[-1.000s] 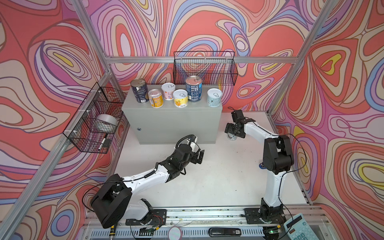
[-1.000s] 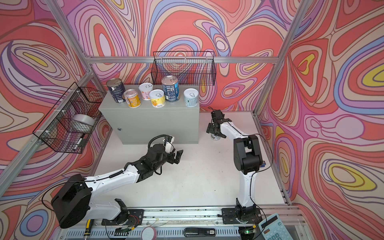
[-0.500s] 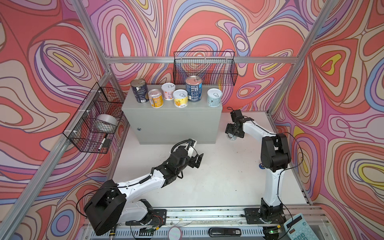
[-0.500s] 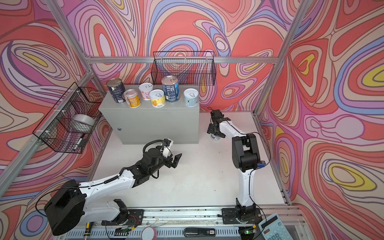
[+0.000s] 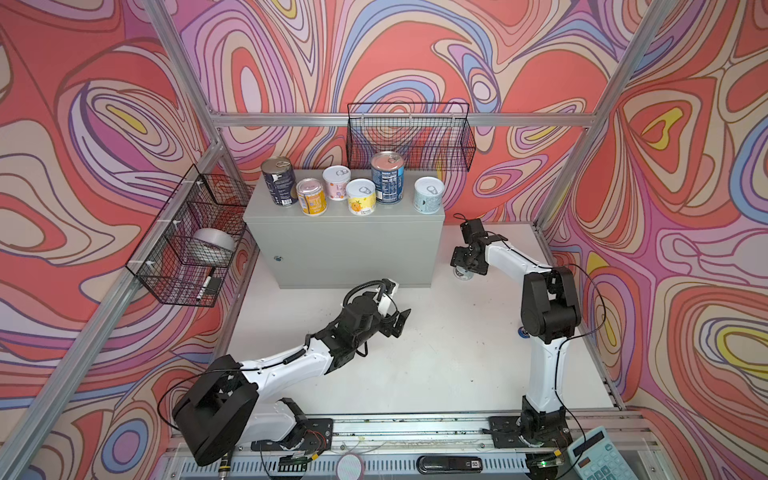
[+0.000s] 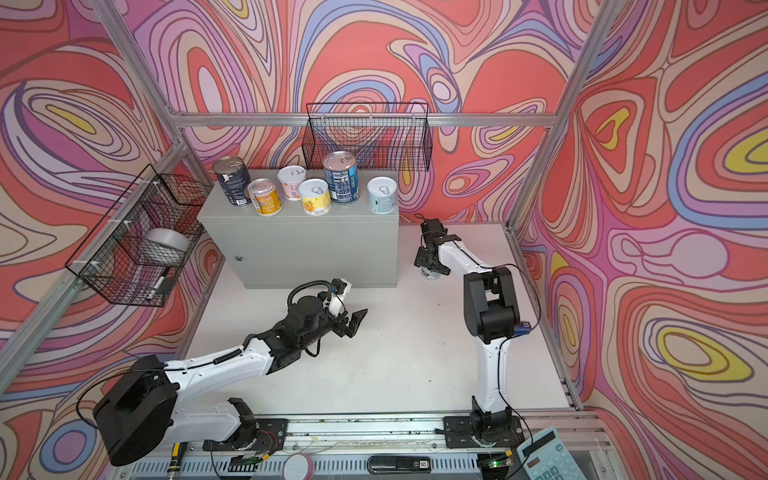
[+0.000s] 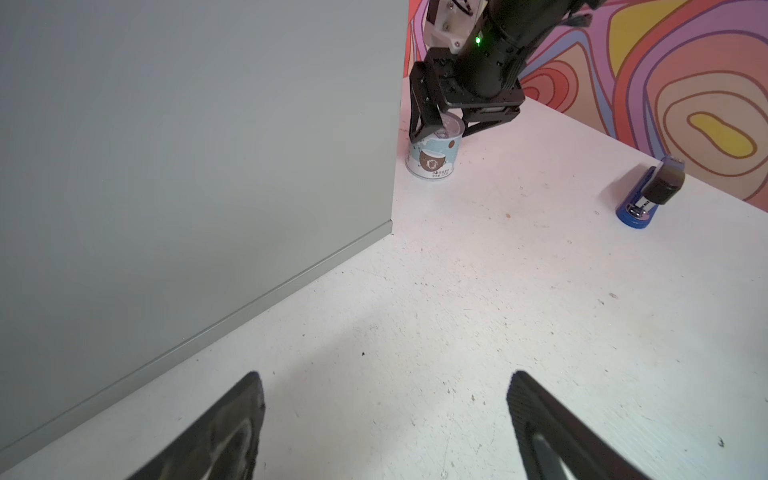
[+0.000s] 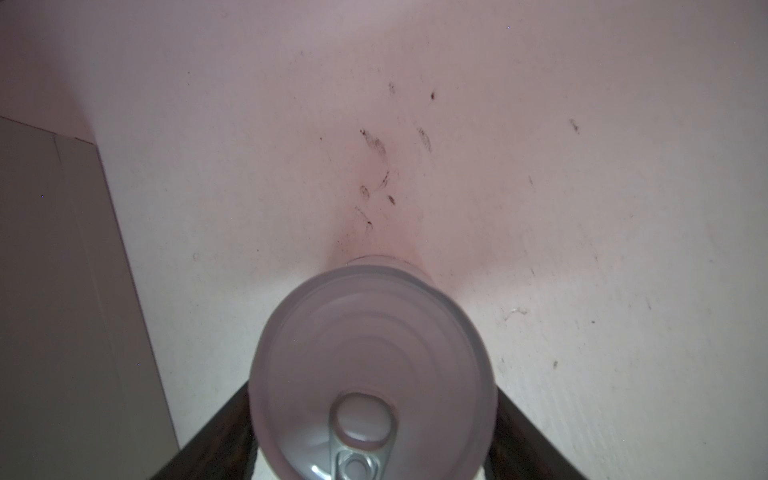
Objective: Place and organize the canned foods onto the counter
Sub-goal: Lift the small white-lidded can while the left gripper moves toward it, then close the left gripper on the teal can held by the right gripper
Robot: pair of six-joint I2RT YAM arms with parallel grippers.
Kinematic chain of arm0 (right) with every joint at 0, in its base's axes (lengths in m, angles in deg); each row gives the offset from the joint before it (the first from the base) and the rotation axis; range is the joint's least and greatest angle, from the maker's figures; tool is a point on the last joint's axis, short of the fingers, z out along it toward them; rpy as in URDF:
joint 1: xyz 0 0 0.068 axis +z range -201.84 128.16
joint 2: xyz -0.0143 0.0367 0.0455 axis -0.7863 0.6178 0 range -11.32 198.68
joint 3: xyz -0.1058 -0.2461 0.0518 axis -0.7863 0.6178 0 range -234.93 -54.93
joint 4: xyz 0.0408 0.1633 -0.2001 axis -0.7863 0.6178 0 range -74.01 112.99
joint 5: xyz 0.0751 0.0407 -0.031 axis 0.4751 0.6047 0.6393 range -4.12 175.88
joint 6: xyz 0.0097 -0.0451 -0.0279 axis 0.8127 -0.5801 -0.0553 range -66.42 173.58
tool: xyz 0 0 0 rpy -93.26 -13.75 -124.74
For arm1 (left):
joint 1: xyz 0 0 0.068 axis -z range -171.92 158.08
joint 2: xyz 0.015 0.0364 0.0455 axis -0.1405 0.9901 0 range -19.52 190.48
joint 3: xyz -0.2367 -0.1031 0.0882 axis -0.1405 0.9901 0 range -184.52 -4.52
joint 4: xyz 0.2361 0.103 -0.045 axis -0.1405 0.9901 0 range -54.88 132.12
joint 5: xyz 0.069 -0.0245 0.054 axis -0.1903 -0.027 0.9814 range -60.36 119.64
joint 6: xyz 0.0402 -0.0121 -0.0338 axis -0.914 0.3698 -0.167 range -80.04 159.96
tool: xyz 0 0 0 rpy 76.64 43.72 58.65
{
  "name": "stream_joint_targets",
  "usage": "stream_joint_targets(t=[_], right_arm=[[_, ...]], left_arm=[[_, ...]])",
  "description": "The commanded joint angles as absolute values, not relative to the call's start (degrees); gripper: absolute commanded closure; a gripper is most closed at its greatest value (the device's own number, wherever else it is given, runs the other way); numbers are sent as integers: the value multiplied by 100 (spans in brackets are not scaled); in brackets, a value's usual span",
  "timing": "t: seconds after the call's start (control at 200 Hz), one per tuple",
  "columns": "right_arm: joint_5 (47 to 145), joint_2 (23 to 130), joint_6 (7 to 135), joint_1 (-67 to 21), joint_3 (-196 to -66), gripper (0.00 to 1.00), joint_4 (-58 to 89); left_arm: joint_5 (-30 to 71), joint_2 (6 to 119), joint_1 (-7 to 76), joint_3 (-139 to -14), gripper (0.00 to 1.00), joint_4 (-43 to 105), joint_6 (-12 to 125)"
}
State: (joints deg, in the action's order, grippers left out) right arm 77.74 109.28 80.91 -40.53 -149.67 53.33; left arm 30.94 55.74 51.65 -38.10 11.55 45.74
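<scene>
The counter (image 5: 345,249) (image 6: 299,249) is a grey metal cabinet. Several canned foods stand on its top, among them two tall dark-blue cans (image 5: 279,181) (image 5: 387,176) and a short pale-blue can (image 5: 428,194). One short white-labelled can (image 7: 434,153) (image 8: 372,370) stands upright on the white tabletop by the counter's right front corner. My right gripper (image 5: 465,266) (image 8: 374,415) comes down from above, shut on this can, a finger against each side. Over bare tabletop in front of the counter, my left gripper (image 7: 384,395) (image 5: 399,322) is open and holds nothing.
A blue stapler (image 7: 648,193) lies on the table to the right, near my right arm's elbow. One black wire basket (image 5: 409,137) hangs on the back wall above the counter. Another basket (image 5: 187,241) on the left wall holds a grey tape roll (image 5: 212,245). A calculator (image 5: 594,457) sits at the front right.
My right gripper's fingers have closed in round the white-labelled can. My left arm has drawn back a little from the counter toward the front, and its jaws have narrowed slightly.
</scene>
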Motion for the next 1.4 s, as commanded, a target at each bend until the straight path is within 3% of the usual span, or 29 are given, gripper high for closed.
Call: stream_joint_targets(t=[0.0, 0.381, 0.461, 1.067, 1.392], right_arm=[[7903, 10557, 8047, -4075, -14729, 49, 5454], [8179, 9370, 8104, -4075, -13749, 57, 5423], [8393, 9111, 8061, -4077, -13525, 62, 5394], [9726, 7330, 7577, -4069, -12652, 62, 5977], [10201, 6671, 7307, -4072, -12560, 61, 6448]], left_arm=[[2890, 5741, 5194, -3920, 7, 1034, 4593], [2506, 6113, 5201, -4059, 8, 987, 4637], [2370, 6191, 5202, -3973, 9, 700, 4663], [2014, 7602, 5934, -4938, 10, -309, 4855], [1722, 8078, 6008, -5665, 18, -537, 4915]])
